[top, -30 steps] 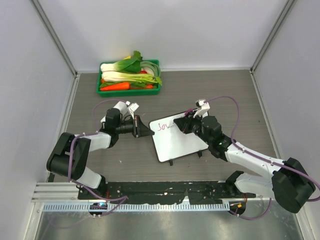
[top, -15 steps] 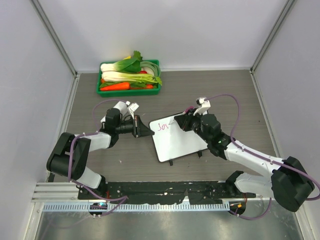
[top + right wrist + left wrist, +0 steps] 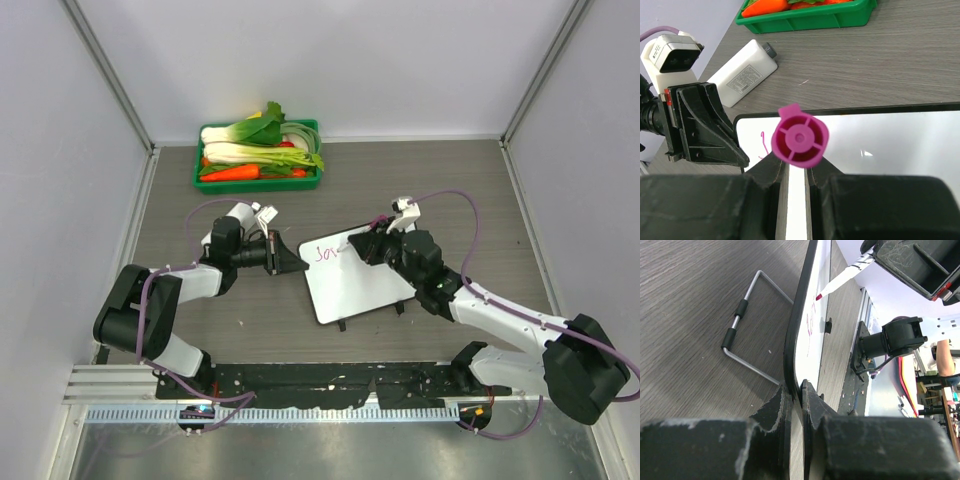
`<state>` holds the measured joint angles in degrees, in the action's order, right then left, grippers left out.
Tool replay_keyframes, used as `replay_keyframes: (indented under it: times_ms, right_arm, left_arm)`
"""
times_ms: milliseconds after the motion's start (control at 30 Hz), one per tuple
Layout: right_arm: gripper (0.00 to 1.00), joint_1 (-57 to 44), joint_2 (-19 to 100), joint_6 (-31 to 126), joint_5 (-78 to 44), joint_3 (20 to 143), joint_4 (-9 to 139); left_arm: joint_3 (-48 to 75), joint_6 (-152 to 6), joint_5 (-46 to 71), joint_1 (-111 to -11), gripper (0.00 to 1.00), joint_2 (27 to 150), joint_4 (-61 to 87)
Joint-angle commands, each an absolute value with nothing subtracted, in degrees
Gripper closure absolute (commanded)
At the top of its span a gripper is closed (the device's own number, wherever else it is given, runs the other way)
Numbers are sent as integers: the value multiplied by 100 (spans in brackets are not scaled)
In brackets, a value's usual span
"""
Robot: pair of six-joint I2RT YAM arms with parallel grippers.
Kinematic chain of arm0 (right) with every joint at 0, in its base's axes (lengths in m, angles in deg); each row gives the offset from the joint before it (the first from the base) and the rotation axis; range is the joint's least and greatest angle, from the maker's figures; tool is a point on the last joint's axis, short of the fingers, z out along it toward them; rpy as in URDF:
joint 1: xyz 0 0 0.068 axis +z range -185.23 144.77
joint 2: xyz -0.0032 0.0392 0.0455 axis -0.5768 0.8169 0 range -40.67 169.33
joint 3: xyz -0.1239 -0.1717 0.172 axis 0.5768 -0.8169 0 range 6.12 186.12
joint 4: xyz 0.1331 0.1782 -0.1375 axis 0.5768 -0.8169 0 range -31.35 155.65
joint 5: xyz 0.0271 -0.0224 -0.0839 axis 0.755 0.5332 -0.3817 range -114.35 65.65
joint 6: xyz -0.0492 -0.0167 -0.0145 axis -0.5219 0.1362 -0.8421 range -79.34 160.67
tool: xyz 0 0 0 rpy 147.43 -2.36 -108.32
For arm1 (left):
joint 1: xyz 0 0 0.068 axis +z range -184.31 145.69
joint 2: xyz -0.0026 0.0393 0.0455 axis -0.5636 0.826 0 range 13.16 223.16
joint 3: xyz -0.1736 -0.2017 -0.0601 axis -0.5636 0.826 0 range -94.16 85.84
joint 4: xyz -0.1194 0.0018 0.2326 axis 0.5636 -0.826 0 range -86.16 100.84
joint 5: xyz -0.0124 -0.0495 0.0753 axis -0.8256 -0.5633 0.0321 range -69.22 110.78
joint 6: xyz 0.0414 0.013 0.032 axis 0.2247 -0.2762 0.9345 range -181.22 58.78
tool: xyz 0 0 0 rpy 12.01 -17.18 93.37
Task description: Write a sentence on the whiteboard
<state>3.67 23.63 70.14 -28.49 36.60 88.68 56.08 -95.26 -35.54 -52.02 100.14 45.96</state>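
Note:
The whiteboard lies tilted on the table's middle, propped on a wire stand. My left gripper is shut on its left edge, the dark rim pinched between the jaws. A few pink letters of the sentence sit at the board's upper left, also seen as pink strokes. My right gripper is shut on a pink marker. Its tip is at the board, just right of the letters.
A green tray of vegetables stands at the back left. A white bottle lies near the left gripper. Grey walls close in both sides and the back.
The right gripper with the marker has shifted slightly over the board's upper left, and the pink stroke has grown a little. The left gripper and the board hold still.

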Motion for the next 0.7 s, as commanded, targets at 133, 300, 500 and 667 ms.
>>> replay_keyframes:
  times_ms: [133,300,500,667]
  right_arm:
    - [99,362,2314,6870,-2787,3451,8692]
    - [99,362,2279,6879,-2708,3337,8666]
    - [98,371,2270,6914,-2576,3214,8648]
    - [99,423,2297,6993,-2314,3214,8718]
  left_arm:
    - [5666,-9198,-3538,-5250,100,10141,4459]
    - [5666,-9198,-3538,-5250,100,10158,4459]
    - [5657,-9189,-3547,-5250,100,10150,4451]
    - [5657,-9198,-3529,-5250,100,10149,4459]
